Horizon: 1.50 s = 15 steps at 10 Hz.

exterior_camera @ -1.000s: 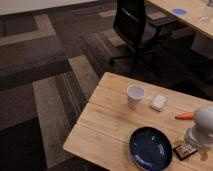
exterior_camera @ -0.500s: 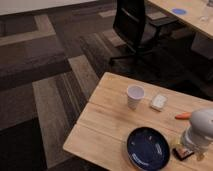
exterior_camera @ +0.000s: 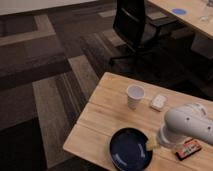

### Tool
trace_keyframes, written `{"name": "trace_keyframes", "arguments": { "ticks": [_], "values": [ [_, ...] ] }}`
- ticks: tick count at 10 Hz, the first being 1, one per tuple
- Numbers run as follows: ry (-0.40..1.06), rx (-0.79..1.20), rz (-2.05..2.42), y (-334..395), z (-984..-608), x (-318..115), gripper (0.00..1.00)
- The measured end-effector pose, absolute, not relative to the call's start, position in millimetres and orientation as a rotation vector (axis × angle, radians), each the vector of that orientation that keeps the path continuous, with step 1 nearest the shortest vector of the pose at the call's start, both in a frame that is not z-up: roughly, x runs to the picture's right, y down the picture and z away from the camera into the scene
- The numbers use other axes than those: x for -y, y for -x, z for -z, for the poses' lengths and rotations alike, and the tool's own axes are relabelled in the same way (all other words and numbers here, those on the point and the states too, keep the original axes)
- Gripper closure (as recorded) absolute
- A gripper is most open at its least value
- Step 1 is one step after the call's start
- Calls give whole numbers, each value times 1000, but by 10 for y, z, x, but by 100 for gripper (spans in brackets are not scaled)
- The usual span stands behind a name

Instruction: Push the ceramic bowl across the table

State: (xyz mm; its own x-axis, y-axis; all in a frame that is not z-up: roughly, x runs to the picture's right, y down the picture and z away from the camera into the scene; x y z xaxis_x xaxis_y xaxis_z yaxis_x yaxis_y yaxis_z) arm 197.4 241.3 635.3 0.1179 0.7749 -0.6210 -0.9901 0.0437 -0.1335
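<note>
The dark navy ceramic bowl [exterior_camera: 131, 149] sits near the front edge of the light wood table [exterior_camera: 102, 117]. My white arm reaches in from the right, over the table. My gripper [exterior_camera: 153, 144] is at the arm's lower end, above and beside the bowl's right rim, and a small yellowish piece shows between them.
A white cup [exterior_camera: 135, 96] stands behind the bowl, with a small white object [exterior_camera: 159, 102] to its right. A dark and red snack packet [exterior_camera: 188, 148] lies right of the gripper. A black office chair [exterior_camera: 134, 25] stands beyond the table. A pale desk with a blue disc [exterior_camera: 178, 11] is at the back right.
My arm has swung left across the table and is now above and beside the bowl's right rim. The bowl has slid left toward the table's left edge. The cup has not moved.
</note>
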Motion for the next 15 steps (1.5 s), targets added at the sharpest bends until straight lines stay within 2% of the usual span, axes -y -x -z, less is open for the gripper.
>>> {"name": "trace_keyframes", "arguments": {
  "ticks": [1,3,6,9,12,15],
  "values": [
    [643,-347,-1328,-1636,-6204,-2251,35],
    [676,-347,-1339,-1687,-6197,-2235,35],
    [750,-449,-1459,-2116,-6625,-2374,35],
    [727,-508,-1571,-2567,-6971,-2349,35],
    [738,-466,-1650,-2820,-6913,-2157,35],
    [629,-535,-1660,-3165,-7003,-2164,35]
  ]
}}
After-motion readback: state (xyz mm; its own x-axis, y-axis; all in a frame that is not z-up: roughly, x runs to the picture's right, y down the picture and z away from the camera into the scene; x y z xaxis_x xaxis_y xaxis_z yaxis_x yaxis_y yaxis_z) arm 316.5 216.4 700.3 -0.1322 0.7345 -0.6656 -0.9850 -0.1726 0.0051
